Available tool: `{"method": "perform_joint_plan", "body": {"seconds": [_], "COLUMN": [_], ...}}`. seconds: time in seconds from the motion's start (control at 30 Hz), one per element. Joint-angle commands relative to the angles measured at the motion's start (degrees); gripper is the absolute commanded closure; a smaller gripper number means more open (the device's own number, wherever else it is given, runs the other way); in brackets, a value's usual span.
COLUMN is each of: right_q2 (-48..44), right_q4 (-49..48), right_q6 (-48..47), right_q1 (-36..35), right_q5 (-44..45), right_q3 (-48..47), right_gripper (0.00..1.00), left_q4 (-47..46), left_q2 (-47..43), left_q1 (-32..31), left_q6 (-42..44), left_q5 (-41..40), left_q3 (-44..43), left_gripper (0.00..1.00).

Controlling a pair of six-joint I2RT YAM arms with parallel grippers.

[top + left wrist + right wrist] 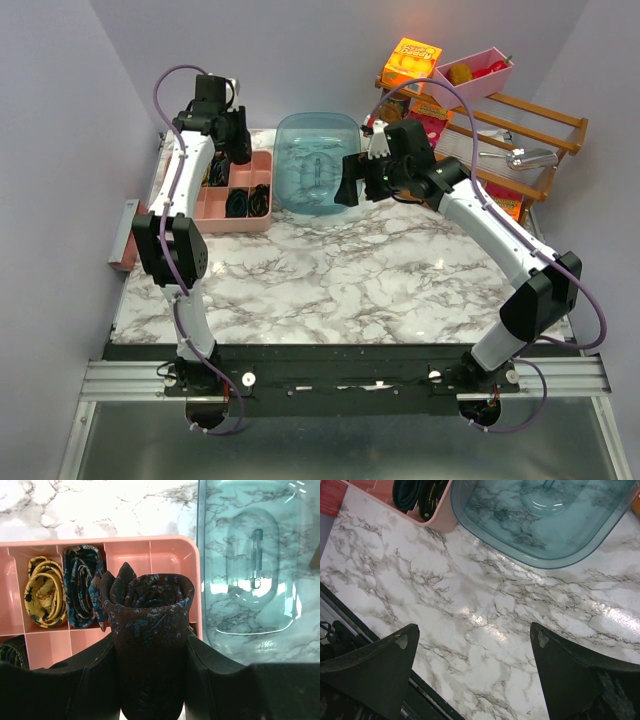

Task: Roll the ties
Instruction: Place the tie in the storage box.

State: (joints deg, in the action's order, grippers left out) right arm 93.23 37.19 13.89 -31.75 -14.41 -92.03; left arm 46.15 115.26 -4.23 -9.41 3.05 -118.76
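My left gripper is shut on a rolled dark brown tie with a faint blue pattern, held upright above the pink divided tray. In the tray's cells lie a yellow rolled tie and a dark blue floral rolled tie. In the top view the left gripper hangs over the tray, where dark coils sit. My right gripper is open and empty above bare marble; in the top view it hovers at the teal bin's right side.
A clear teal plastic bin stands beside the tray at the back middle. A wooden rack with an orange box and a pink bin stands at the back right. The marble table ends at a black front edge.
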Motion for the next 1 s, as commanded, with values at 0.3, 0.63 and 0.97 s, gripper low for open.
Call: {"method": "perform_joint_plan", "body": {"seconds": [0.3, 0.63, 0.97], "right_q2": [0.9, 2.31, 3.79], "right_q4": [-0.89, -0.89, -0.63], "right_q6": [0.0, 1.14, 1.4], "right_q1": [0.81, 0.81, 0.81], "right_q5": [-2.46, -3.6, -3.6], "right_q3": [1.33, 2.03, 2.12], "right_gripper": [0.0, 0.0, 0.0], "left_q4": [-0.53, -2.82, -4.14], "left_q2": [5.23, 11.2, 14.19], "left_q1": [0.45, 1.15, 2.29], "left_q6": [1.5, 1.24, 1.41], "left_q5": [-2.52, -2.61, -2.17], "left_q3": [-2.18, -4.55, -4.02], "left_gripper": [1.0, 1.0, 1.0]}}
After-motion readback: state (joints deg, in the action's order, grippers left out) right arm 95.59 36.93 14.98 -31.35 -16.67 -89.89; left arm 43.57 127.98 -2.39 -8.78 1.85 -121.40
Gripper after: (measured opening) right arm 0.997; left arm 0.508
